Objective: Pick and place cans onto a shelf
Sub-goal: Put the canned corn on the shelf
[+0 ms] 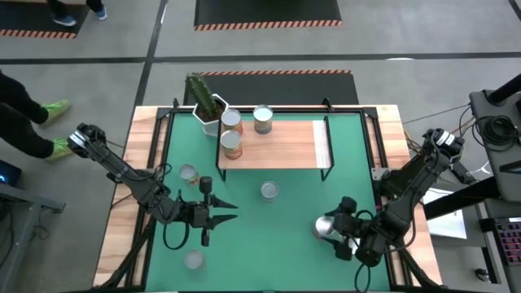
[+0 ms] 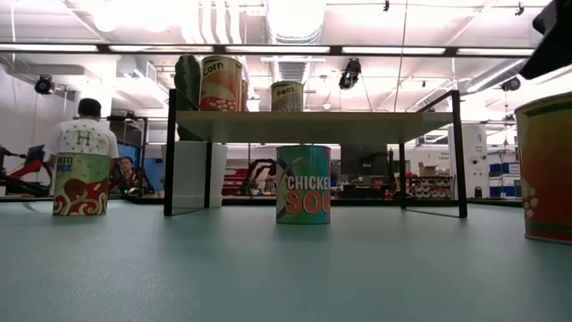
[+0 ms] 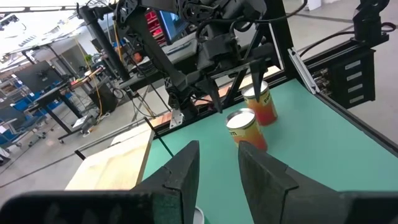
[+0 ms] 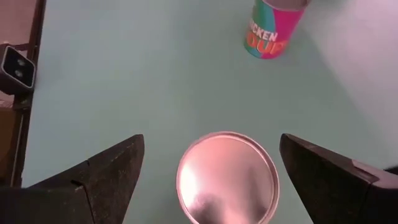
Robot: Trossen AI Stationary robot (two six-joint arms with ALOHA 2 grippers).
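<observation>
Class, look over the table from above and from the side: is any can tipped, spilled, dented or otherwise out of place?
Nothing stands out. Three cans stand upright on the light-wood shelf beside the cactus in its white pot. The rest stand upright on the green mat, including the chicken soup can. The open right gripper straddles one silver-topped can.

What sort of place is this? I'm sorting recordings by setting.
Probably a robotics lab or workshop: the green mat sits on a wooden bench, a light ceiling with exposed ducts hangs overhead, and stocked shelving and workstations fill the room behind.
</observation>
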